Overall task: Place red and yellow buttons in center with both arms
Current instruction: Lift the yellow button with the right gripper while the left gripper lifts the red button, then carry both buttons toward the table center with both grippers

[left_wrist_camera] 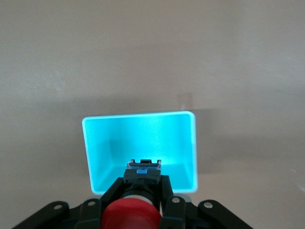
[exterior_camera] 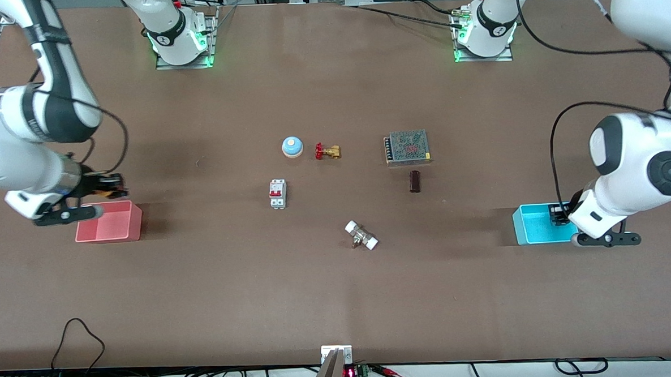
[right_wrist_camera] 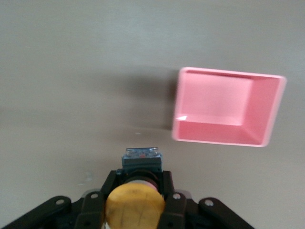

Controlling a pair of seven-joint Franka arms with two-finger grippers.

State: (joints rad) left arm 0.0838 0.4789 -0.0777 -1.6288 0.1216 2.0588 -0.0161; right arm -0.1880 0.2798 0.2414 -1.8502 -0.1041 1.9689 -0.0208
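My left gripper [left_wrist_camera: 142, 179] is shut on the red button [left_wrist_camera: 131, 214] and holds it by its black base just over the blue bin [left_wrist_camera: 188, 143]. In the front view that gripper [exterior_camera: 556, 213] is at the blue bin [exterior_camera: 532, 225], at the left arm's end of the table. My right gripper [right_wrist_camera: 141, 174] is shut on the yellow button [right_wrist_camera: 135, 205]. It hangs over bare table beside the pink bin [right_wrist_camera: 214, 136]. In the front view it [exterior_camera: 106, 187] is just above the pink bin's [exterior_camera: 110, 224] edge, at the right arm's end. The table centre [exterior_camera: 336, 194] is bare brown surface.
Around the centre lie a blue dome with a white base [exterior_camera: 292, 147], a brass valve with a red handle [exterior_camera: 327, 151], a white circuit breaker [exterior_camera: 278, 194], a mesh-topped power supply [exterior_camera: 407, 147], a dark cylinder [exterior_camera: 414, 181] and a white-ended fitting [exterior_camera: 361, 235].
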